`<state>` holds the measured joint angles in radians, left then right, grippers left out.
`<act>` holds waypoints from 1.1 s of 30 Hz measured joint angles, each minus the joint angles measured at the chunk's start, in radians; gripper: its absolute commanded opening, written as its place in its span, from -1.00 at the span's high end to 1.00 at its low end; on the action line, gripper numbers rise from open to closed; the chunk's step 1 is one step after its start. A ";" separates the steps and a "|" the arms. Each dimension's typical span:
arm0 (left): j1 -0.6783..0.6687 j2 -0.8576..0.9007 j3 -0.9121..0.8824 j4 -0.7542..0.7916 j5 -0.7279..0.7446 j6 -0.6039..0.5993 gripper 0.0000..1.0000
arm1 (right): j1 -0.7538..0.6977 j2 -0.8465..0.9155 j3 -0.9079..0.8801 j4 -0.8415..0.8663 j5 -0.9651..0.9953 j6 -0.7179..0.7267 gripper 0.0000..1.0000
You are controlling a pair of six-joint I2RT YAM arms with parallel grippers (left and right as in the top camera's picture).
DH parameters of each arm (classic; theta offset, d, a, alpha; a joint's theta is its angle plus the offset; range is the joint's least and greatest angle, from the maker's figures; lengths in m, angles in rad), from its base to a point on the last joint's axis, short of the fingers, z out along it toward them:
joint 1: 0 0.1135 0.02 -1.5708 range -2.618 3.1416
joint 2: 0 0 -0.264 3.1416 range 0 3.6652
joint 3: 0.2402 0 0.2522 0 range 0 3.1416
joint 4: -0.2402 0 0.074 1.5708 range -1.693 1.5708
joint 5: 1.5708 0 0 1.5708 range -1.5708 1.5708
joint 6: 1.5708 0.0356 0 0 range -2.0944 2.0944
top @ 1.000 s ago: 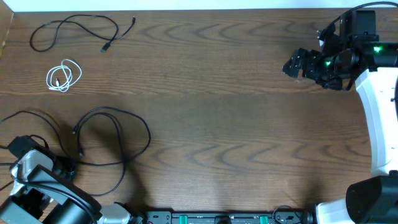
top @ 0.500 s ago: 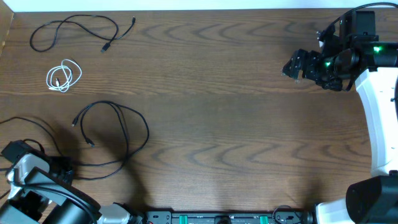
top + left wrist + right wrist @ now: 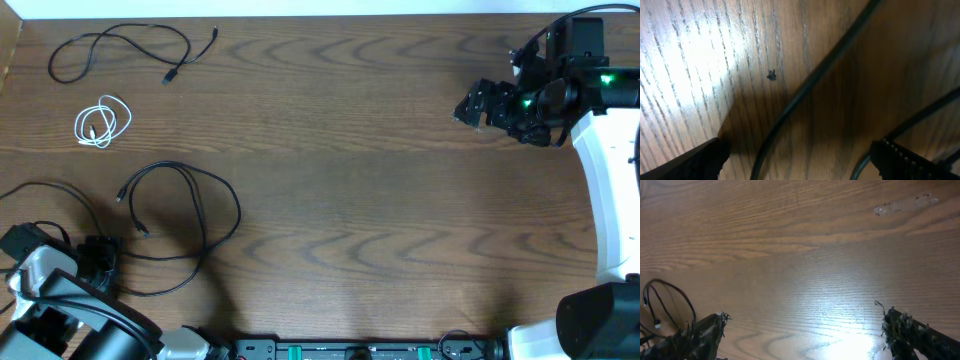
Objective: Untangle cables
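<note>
The three cables lie at the left end of the wooden surface [image 3: 350, 200], each apart from the others. A long black cable [image 3: 120, 45] sprawls near the far corner, the white coiled cable [image 3: 103, 122] sits just below it, and a looped black cable [image 3: 190, 215] spreads out nearer the front.

The left end effector [image 3: 100, 262] hangs low over the tail of that loop. From its wrist camera its fingers [image 3: 695, 160] stand wide apart, with a black strand [image 3: 815, 75] running between them and touched by neither. A second strand [image 3: 925, 112] crosses at the right, and a small dark speck [image 3: 772, 75] marks the wood.

The right end effector [image 3: 470, 105] is well away at the far right, its jaws spread over bare wood and holding nothing. A pale smudge [image 3: 905, 204] shows on the grain ahead of it.

A black cord [image 3: 40, 190] comes in from the left edge and disappears behind the left arm [image 3: 60, 300], which also covers the front left corner. I cannot tell whether that cord joins the loop. The plug ends are small but can be made out.
</note>
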<state>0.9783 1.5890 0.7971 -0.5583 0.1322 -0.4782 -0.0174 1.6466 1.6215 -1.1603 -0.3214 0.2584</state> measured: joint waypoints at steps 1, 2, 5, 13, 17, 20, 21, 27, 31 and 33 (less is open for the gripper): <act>0.000 -0.011 0.000 -0.002 0.001 0.002 -0.93 | 0.000 0.000 0.000 0.000 0.000 0.000 -0.98; 0.000 -0.026 0.000 -0.006 0.001 0.004 -0.94 | 0.000 0.000 0.000 0.000 0.000 0.000 -0.98; 0.000 -0.097 0.000 -0.014 0.001 0.005 -0.94 | 0.000 0.000 0.000 0.001 0.000 0.000 -0.98; -0.082 -0.359 0.000 -0.062 0.001 0.005 -0.95 | 0.000 0.000 0.000 0.028 0.000 0.002 -0.99; -0.242 -0.458 0.000 -0.067 0.004 0.029 -0.95 | 0.000 0.000 0.000 0.048 0.000 0.005 -0.98; -0.435 -0.515 0.000 -0.067 0.009 0.081 -0.95 | 0.004 0.000 0.000 0.053 0.000 0.005 -0.98; -0.497 -0.526 0.000 -0.068 0.013 0.095 -0.96 | 0.006 0.000 0.000 0.054 0.000 0.005 -0.98; -0.922 -0.535 0.000 -0.071 0.008 0.145 -0.95 | 0.028 0.000 0.000 0.052 0.001 0.006 -0.99; -1.147 -0.519 0.000 -0.067 -0.046 0.159 -0.95 | 0.059 0.000 0.000 0.018 0.001 0.010 -0.99; -1.225 -0.511 0.000 -0.063 -0.081 0.164 -0.95 | 0.074 0.000 0.000 -0.016 0.000 0.011 -0.97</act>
<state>-0.2470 1.0779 0.7975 -0.6216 0.0513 -0.3145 0.0563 1.6466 1.6211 -1.1767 -0.3210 0.2699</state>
